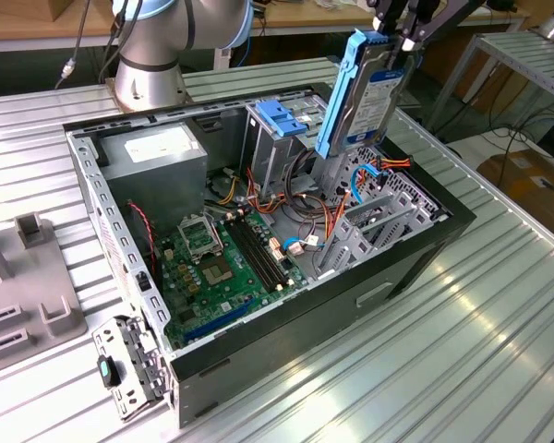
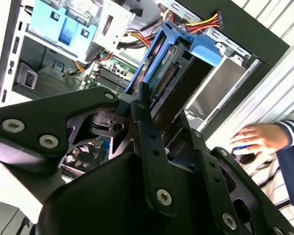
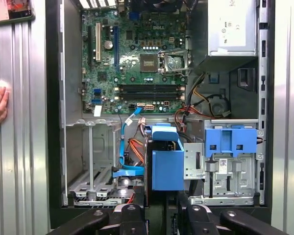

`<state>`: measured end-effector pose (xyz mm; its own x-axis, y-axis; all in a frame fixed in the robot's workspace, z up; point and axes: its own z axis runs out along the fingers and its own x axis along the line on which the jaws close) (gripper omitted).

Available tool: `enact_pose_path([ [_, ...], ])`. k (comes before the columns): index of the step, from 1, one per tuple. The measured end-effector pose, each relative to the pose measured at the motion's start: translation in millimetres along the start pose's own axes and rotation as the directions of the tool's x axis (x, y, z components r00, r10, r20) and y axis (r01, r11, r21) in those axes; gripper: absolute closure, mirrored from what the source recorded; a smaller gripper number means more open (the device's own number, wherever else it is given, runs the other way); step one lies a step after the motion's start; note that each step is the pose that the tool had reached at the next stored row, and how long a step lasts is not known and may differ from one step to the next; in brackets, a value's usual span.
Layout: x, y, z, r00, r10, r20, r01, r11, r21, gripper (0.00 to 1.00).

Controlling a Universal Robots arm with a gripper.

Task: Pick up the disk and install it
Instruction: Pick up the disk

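One disk (image 1: 369,100) hangs pinched in my gripper (image 1: 399,39), long axis near upright (tilted a little), above the drive bays (image 1: 384,221) of the open case (image 1: 351,309).

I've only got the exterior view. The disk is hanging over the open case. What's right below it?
Observer: In the first wrist view the disk shows edge-on, lined up between an open metal bay and the drive cage topped by the light-blue bracket.
Operator: Anyone near the case?
Observer: Yes, in the second wrist view a hand with a striped sleeve rests on the table beside the case.
Operator: Can you see the disk's connector?
Observer: Yes, the second wrist view shows its row of pins, bare, no cable plugged in.
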<state>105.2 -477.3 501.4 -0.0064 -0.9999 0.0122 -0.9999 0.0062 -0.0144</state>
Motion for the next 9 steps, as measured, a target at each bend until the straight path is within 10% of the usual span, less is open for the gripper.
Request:
enact_pose_path([
  [9,21.5,-0.1,0.3,1.0,0.0,0.0,0.0,1.0,0.0001,0.65],
])
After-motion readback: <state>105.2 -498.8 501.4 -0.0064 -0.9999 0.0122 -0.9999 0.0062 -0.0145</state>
